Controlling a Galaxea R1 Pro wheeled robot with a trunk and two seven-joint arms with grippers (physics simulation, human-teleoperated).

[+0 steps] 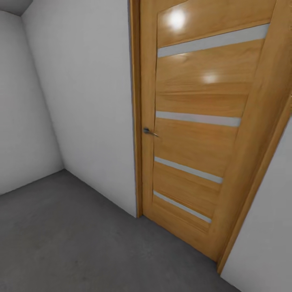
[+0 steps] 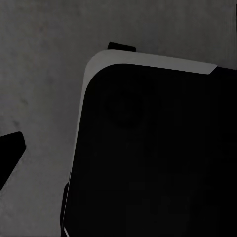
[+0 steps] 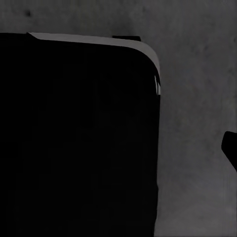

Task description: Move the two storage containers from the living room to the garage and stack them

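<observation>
The two storage containers are out of view. I stand in the garage, facing a corner where plain light grey walls (image 1: 85, 101) meet the dark grey concrete floor (image 1: 61, 243). In the left wrist view a single dark fingertip (image 2: 10, 153) pokes in at the frame's edge over the floor (image 2: 44, 89). The right wrist view likewise has one dark fingertip (image 3: 231, 148) at its edge above the floor (image 3: 197, 98). Nothing is seen between the fingers, and their spacing cannot be judged.
A closed wooden door (image 1: 194, 134) with frosted horizontal strips and a metal handle (image 1: 148, 131) stands ahead to the right. My black, white-edged base (image 2: 158, 158) (image 3: 74, 138) takes up much of both wrist views. Open floor lies ahead on the left.
</observation>
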